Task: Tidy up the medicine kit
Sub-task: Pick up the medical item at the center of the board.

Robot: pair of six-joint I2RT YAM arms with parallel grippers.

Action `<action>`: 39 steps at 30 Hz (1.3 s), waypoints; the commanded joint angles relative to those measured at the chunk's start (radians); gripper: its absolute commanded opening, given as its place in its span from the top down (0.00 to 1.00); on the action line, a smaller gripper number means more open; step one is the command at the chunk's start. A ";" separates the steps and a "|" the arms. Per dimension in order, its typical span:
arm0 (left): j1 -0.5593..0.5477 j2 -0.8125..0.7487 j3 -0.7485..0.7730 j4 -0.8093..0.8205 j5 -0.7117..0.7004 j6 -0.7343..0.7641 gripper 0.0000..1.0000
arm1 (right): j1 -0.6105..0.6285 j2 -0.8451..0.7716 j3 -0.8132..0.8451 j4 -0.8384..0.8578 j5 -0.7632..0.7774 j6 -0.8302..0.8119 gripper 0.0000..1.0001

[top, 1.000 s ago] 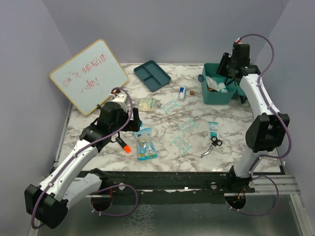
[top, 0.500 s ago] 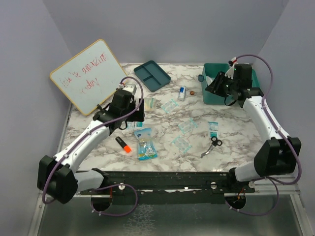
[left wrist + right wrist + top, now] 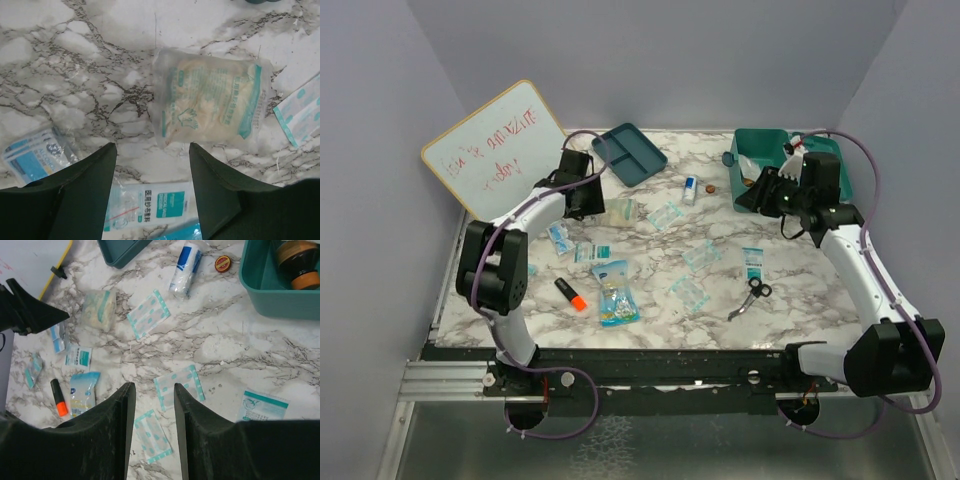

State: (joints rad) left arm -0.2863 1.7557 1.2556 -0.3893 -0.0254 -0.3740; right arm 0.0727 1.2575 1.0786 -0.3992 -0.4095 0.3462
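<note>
Top external view, medicine kit open-topped at the far right corner of the table, bare marble in front, right gripper just beside its near-left wall, jaws narrowly parted, empty, left gripper moderately parted, empty, above yellowish packet, well apart from kit.

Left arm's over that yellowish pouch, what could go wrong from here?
One: the yellowish clear-plastic pouch lies flat on the marble table, off-centre from the open left gripper, so it may pinch only an edge. Two: a white-and-teal paper sachet lies close by and could get grabbed too. Three: the right gripper hovers beside the teal plastic medicine box, so a drop-off could crowd both arms.
</note>
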 commanded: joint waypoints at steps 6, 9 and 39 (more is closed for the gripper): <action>0.030 0.161 0.092 0.046 0.080 -0.012 0.47 | 0.002 -0.073 -0.026 0.005 -0.057 -0.007 0.58; 0.030 0.180 0.092 0.046 0.107 -0.011 0.48 | 0.002 -0.086 -0.031 0.008 -0.053 0.000 0.58; 0.026 0.090 0.122 0.027 0.272 -0.022 1.00 | 0.035 -0.056 -0.053 0.081 -0.084 0.100 0.58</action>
State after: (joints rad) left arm -0.2573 1.9488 1.3518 -0.3538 0.1871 -0.3820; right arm 0.0864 1.1839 1.0111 -0.3408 -0.4667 0.4236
